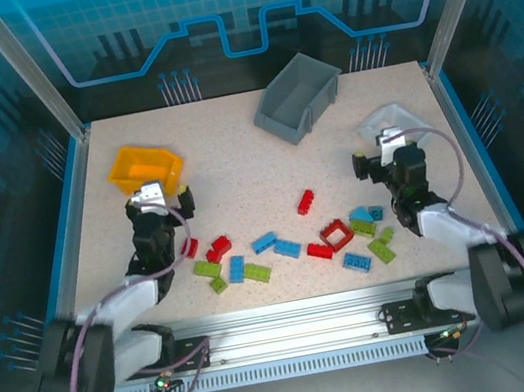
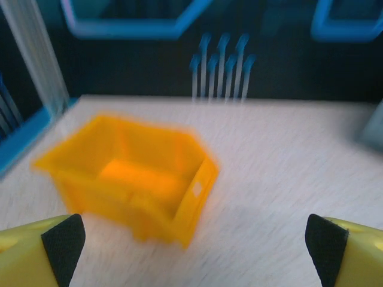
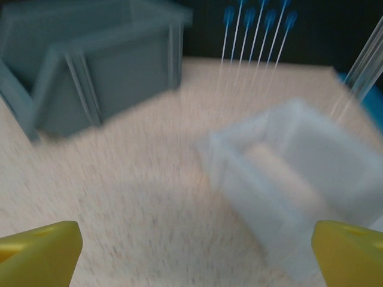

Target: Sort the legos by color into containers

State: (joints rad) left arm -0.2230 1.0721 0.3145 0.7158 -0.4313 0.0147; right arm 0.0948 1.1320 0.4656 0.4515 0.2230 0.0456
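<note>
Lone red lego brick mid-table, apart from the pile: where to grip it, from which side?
Grip the small red studded plastic brick across its narrow width, on its two long side faces, coming straight down. It lies flat on the speckled table, long axis running near-left to far-right, so turn the jaws to match. No other brick touches it, so there is likely room on both sides.

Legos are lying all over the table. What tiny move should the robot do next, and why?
Probably bring the left pincer back and down over the nearest red lego. Its jaws stand open with nothing between them, that brick lies close by, and the yellow bin just ahead looks empty.
</note>
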